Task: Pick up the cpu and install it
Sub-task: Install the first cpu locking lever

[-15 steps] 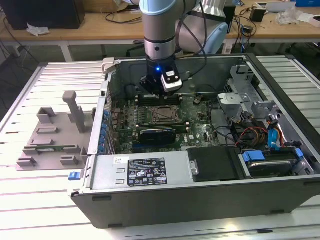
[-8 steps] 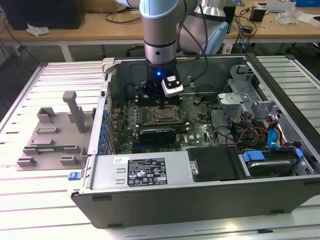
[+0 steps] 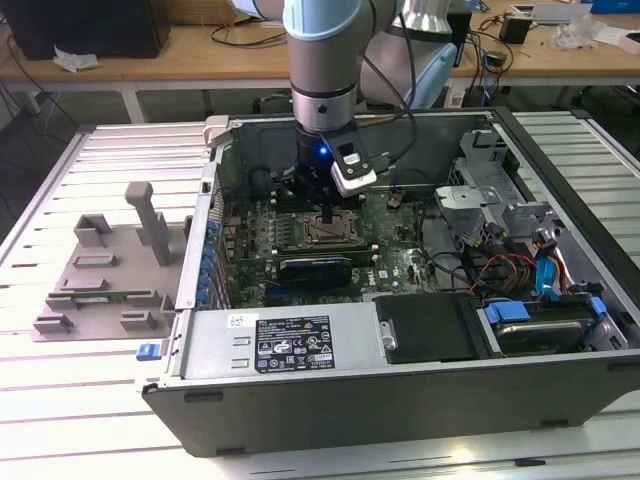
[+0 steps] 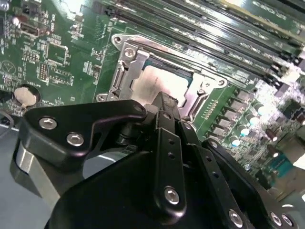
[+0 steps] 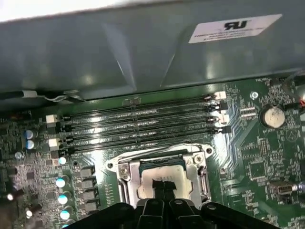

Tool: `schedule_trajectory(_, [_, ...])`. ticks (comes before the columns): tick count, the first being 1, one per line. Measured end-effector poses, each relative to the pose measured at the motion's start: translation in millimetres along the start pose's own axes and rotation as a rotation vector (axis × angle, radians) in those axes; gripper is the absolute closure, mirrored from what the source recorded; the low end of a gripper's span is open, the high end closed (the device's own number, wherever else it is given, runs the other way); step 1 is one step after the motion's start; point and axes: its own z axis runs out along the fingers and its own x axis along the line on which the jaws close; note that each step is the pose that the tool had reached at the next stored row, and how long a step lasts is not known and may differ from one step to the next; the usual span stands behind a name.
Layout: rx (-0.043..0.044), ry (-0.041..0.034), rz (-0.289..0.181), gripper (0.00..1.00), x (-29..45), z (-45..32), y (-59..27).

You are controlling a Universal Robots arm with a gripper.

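The cpu (image 4: 155, 81) is a small silvery square lying flat inside the dark metal socket frame (image 4: 125, 52) on the green motherboard; it also shows in the first wrist view (image 5: 147, 183). My gripper (image 3: 328, 214) hangs straight down inside the open computer case, directly over the socket. In both wrist views its black fingers are pressed together, with the tips (image 4: 164, 98) (image 5: 163, 185) at the middle of the cpu's top. Whether the tips touch the metal I cannot tell. Nothing is held between the fingers.
Black memory slots (image 5: 138, 124) run beside the socket, toward the case wall (image 5: 143, 52). A long black card (image 3: 315, 268) lies on the near side of the socket. The power supply box (image 3: 290, 340), drive bays with cables (image 3: 520, 270) and a grey fixture (image 3: 100, 270) surround the area.
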Motion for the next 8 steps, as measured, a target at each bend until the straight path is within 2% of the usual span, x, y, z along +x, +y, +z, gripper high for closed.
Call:
schedule_trajectory(4, [0.0005,0.0017,-0.023,0.89,-4.8,-0.5,0.6])
schedule_trajectory(8, [0.0021,0.0014,-0.024,0.89,-5.6,-20.4,1.2])
